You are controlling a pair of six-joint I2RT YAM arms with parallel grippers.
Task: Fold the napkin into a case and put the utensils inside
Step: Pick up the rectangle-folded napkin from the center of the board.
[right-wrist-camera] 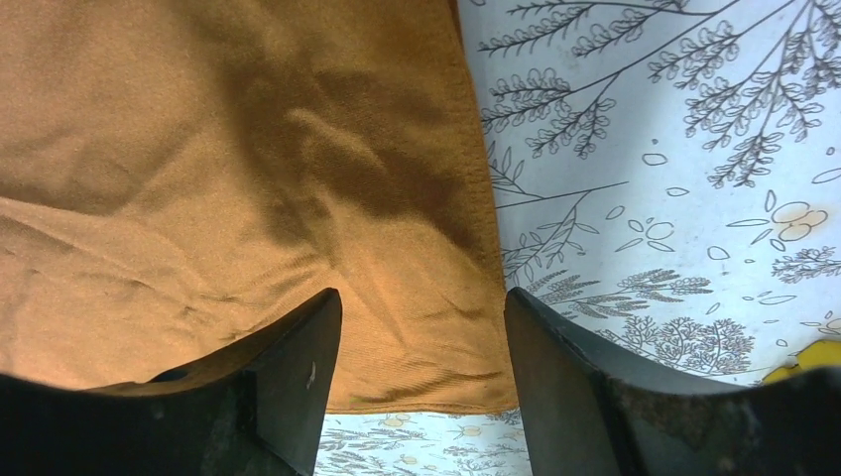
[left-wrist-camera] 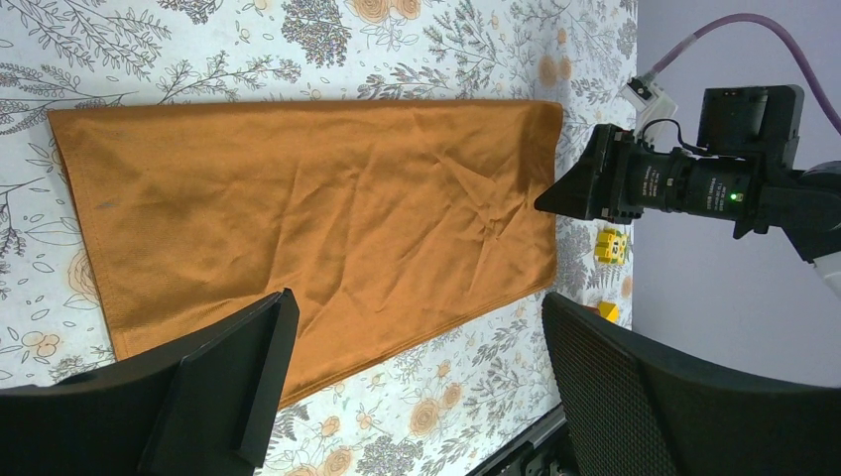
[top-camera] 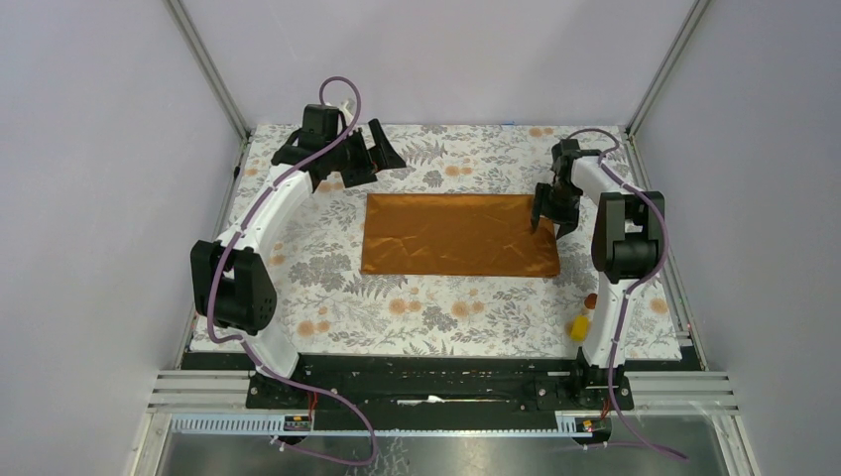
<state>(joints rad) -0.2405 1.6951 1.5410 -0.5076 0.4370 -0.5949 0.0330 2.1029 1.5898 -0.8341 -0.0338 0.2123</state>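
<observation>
The rust-orange napkin (top-camera: 456, 235) lies flat as a wide rectangle on the middle of the floral tablecloth (top-camera: 436, 307). My right gripper (top-camera: 555, 220) is open and hovers over the napkin's right edge; in the right wrist view (right-wrist-camera: 421, 297) its jaws straddle the near right corner of the napkin (right-wrist-camera: 198, 149). My left gripper (top-camera: 382, 159) is open and empty, raised beyond the napkin's far left corner; in the left wrist view (left-wrist-camera: 417, 302) it looks down along the napkin (left-wrist-camera: 298, 198). A small copper-brown piece (top-camera: 591, 299) shows beside the right arm. The rod-like pieces are out of view.
Small yellow blocks (top-camera: 577, 325) lie near the right arm's base, also in the left wrist view (left-wrist-camera: 611, 245). The right arm (top-camera: 620, 238) stands along the table's right edge. Frame posts and grey walls enclose the table.
</observation>
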